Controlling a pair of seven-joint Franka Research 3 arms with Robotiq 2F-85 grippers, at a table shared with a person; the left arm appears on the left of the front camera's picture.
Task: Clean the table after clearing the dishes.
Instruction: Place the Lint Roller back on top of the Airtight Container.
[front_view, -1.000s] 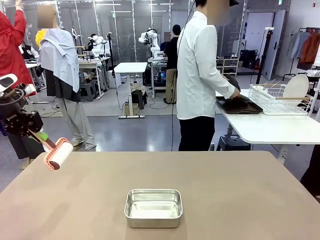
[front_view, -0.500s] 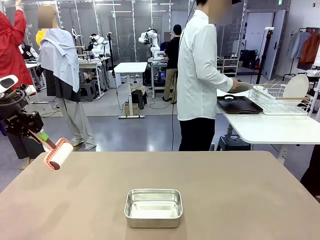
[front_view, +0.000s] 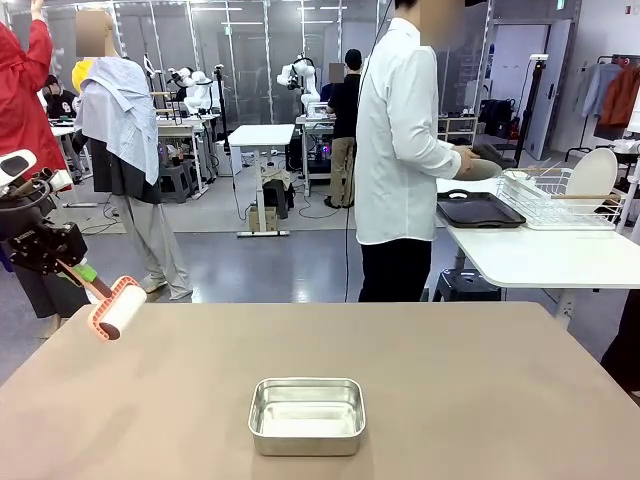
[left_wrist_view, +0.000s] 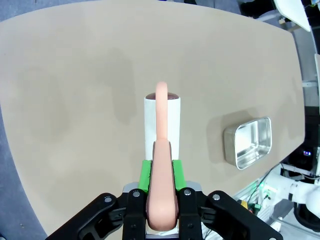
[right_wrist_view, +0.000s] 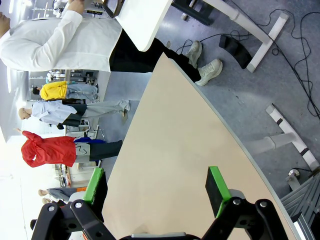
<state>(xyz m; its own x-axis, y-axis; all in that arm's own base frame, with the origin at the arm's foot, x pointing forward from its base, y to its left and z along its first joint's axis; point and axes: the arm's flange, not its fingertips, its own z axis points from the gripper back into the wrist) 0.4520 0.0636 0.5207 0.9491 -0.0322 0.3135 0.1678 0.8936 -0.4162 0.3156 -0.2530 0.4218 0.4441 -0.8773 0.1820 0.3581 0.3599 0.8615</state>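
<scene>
The desk (front_view: 450, 380) lies below the left fingers (left_wrist_view: 161, 172), which clamp a lint roller (left_wrist_view: 162, 132); right fingers (right_wrist_view: 157, 192) gape wide. I'd lower the roller flat, stroke evenly, skirting the steel pan (front_view: 306, 414) ahead.

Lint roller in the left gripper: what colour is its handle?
Salmon pink; the lint roller has a white roll, and the left gripper is shut on the handle. Left wrist view shows it best.

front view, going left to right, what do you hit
left gripper → lint roller it holds → steel pan on the table → person in white shirt → dark tray → dish rack
</scene>
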